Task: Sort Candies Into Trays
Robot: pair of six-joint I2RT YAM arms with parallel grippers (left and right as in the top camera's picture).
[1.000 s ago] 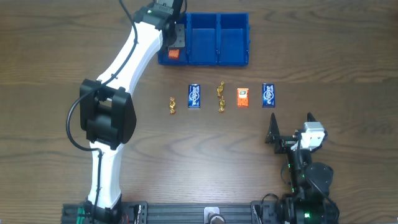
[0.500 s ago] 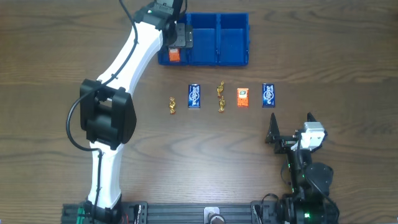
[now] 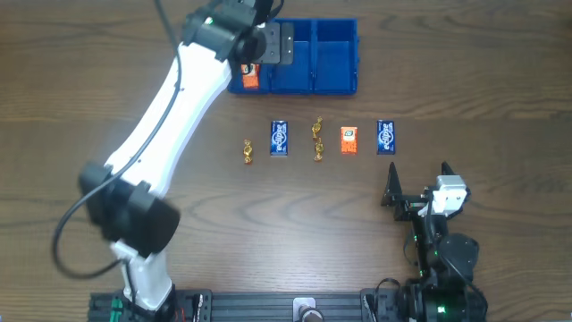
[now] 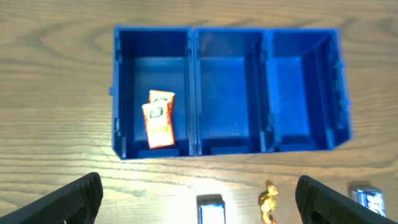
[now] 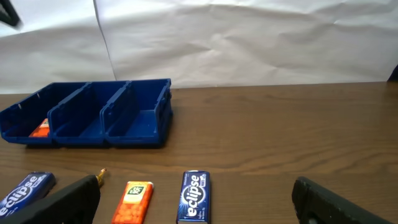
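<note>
My left gripper (image 4: 199, 186) hangs spread wide and empty above the blue tray (image 4: 227, 149). Two orange candy packs (image 4: 158, 119) lie beyond my fingers in the tray's left-end compartment, untouched. My right gripper (image 5: 196, 190) is also released, with a blue pack (image 5: 193, 198) on the table ahead of it.

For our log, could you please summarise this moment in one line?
left pincer open near tray | two orange packs in end bin | right pincer open
</note>
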